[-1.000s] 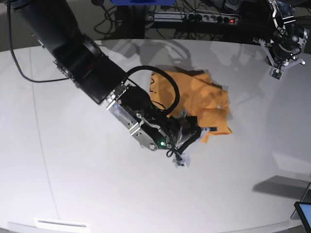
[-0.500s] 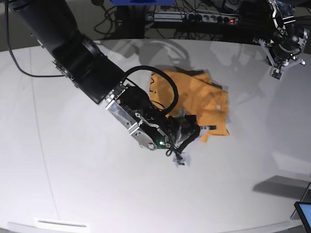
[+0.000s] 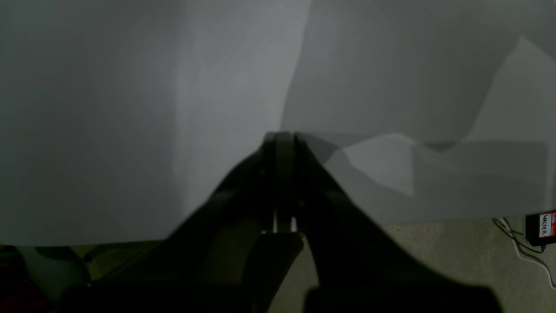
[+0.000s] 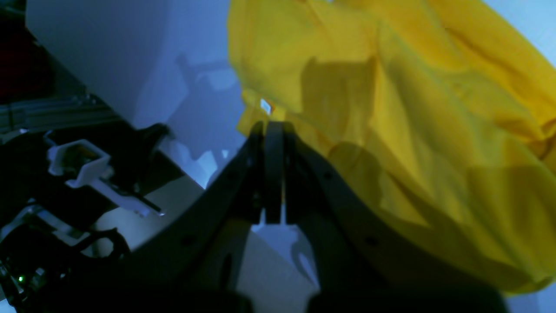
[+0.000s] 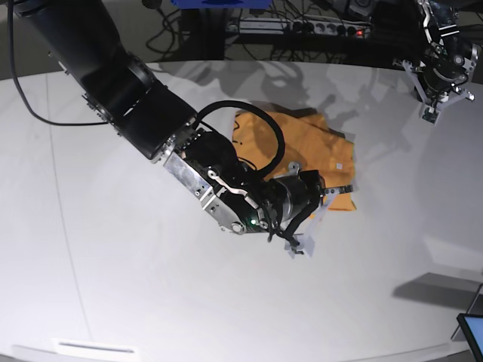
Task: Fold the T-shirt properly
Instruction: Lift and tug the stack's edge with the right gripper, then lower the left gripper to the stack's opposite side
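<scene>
Since a second ago my right gripper (image 4: 273, 130) has risen a little above the T-shirt's (image 5: 317, 151) near hem, jaws pressed together, seemingly empty. Shirt lies bunched mid-worktop (image 5: 113, 286). I'd open first, then pinch one layer. Left gripper (image 3: 282, 139) stays closed, well apart.

A wide white table (image 5: 136, 302) spreads under and around both grippers. Beyond its far edge, behind them, a power strip (image 5: 317, 29) lies among dark cables (image 5: 189, 30), with a blue object (image 5: 219, 4) at the top edge. A screen corner (image 5: 472, 332) shows at lower right. Below the left gripper is the white table.
</scene>
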